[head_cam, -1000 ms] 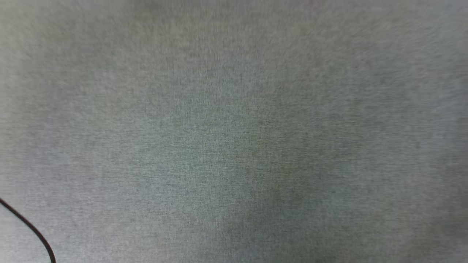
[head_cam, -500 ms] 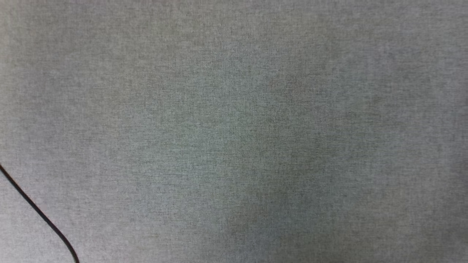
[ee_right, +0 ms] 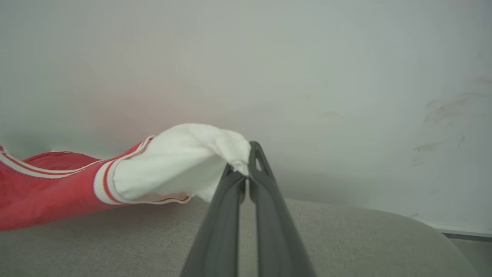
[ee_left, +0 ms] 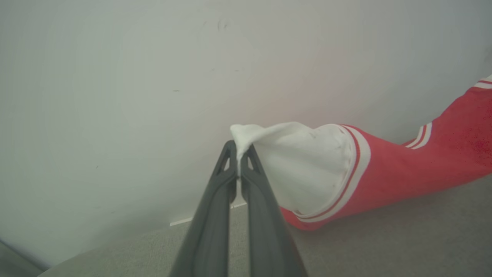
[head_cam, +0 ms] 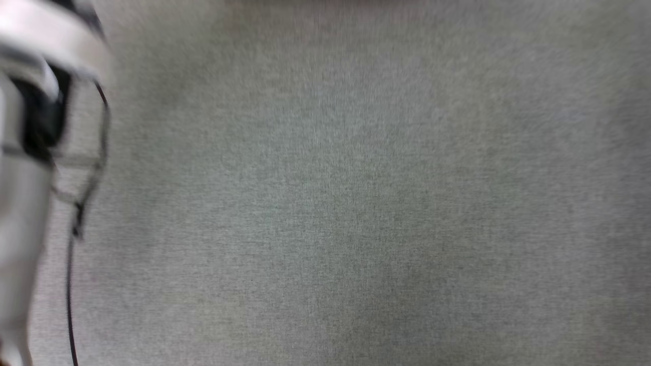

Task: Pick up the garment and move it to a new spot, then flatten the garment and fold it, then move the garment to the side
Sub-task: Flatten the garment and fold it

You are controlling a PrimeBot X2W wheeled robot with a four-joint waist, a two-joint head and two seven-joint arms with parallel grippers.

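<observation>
Left claw [ee_left: 239, 156], right claw [ee_right: 246, 161] each pinch garment [ee_left: 384, 173] sleeve.

I logged the garment [ee_left: 403, 169] as red, sleeves white, trim striped red and white. The left gripper [ee_left: 239, 154] and right gripper [ee_right: 246, 161] were dark grey. The cloth surface [head_cam: 356, 203] under the garment was heathered grey; the wall [ee_left: 115, 77] behind it was off-white.

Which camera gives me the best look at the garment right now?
Left wrist view: the garment runs from the white sleeve pinched in the left gripper, past striped trim, into the red body. Right wrist view gives the other sleeve, pinched in the right gripper, and less red. Head view faces the grey surface.
</observation>
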